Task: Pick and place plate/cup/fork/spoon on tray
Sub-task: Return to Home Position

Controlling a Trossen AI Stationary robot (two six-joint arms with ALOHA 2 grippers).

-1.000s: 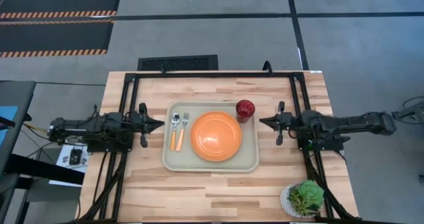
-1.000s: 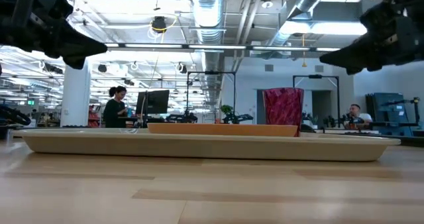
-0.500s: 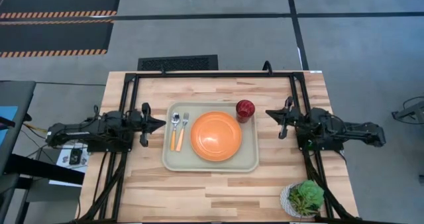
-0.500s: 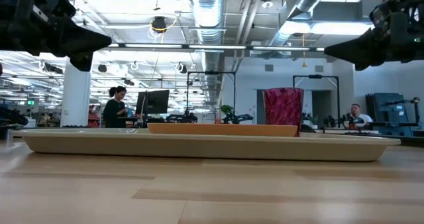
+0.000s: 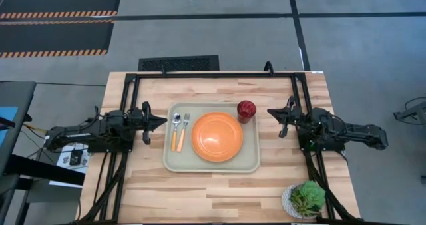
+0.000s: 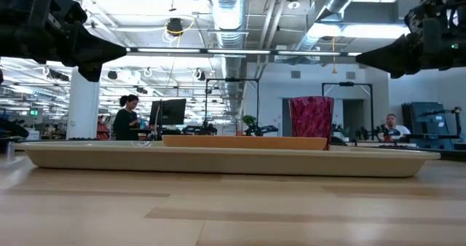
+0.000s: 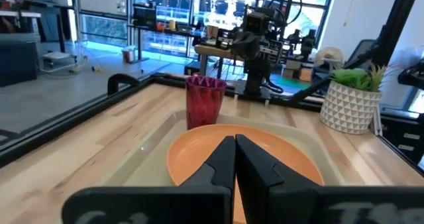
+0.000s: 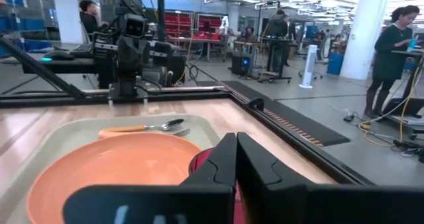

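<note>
R pincer (image 5: 269, 112) pulled back; fork (image 5: 184, 130), spoon (image 5: 175, 132) parallel, handles twd tray (image 5: 250, 162) front.

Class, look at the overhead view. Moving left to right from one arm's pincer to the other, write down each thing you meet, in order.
left pincer → spoon → fork → plate → cup → right pincer

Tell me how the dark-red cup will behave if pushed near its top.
The cup stands taller than wide and tapers toward its base, so a high push would probably tip it. Sitting close to the tray corner, it could catch on the raised rim. It looks small, so likely light.
</note>
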